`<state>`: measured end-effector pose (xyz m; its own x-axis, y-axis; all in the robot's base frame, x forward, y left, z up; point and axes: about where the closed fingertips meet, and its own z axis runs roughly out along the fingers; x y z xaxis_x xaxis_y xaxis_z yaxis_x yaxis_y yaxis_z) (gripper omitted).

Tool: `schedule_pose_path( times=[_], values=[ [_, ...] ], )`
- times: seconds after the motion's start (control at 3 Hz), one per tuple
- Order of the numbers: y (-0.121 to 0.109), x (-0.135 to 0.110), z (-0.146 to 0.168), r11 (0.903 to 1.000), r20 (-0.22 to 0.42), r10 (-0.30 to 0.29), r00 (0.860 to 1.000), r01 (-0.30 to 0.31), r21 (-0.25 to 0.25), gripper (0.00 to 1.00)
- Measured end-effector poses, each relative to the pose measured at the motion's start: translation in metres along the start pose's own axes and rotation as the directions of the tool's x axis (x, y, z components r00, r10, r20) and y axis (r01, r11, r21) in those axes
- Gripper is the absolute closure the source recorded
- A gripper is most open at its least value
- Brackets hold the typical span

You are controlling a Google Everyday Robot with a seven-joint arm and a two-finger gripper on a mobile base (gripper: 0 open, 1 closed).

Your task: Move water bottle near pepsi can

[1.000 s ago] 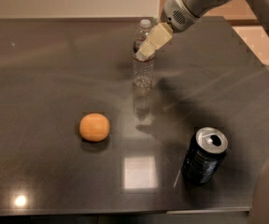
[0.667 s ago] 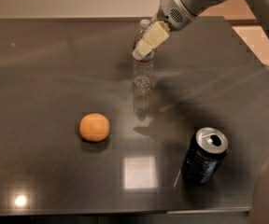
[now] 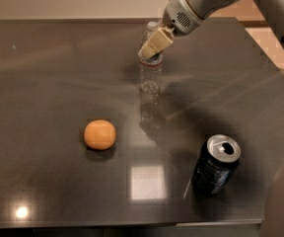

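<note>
Claw (image 3: 154, 46) hardly shifted, at top of upright water bottle (image 3: 151, 75), pepsi can (image 3: 215, 165) well apart, orange (image 3: 100, 134) leftward.

The dark glossy table (image 3: 43, 83) is carrying a water bottle (image 3: 150, 78) standing upright mid-back, an orange (image 3: 100, 134) lying front-left and a pepsi can (image 3: 216, 166) standing front-right. The gripper (image 3: 153, 46) is hovering at the bottle's top.

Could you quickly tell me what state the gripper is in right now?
Gripper: at the top of the water bottle; open or closed cannot be told.
</note>
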<state>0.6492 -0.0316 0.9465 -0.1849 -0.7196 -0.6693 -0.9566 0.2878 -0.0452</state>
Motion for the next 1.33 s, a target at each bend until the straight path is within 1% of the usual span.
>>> schedule_pose_path(
  times=[0.33,0.67,1.0,1.33],
  values=[
    [0.005,0.002,-0.005,0.9999,-0.001,-0.008,1.0,0.008,-0.013,0.68],
    [0.011,0.009,-0.025,1.0,-0.003,-0.002,1.0,0.002,-0.007,0.91],
    [0.024,0.024,-0.056,0.9999,-0.011,0.017,1.0,-0.017,0.003,1.0],
    [0.045,0.043,-0.087,0.9986,-0.01,0.052,0.999,-0.052,0.012,1.0]
  ],
)
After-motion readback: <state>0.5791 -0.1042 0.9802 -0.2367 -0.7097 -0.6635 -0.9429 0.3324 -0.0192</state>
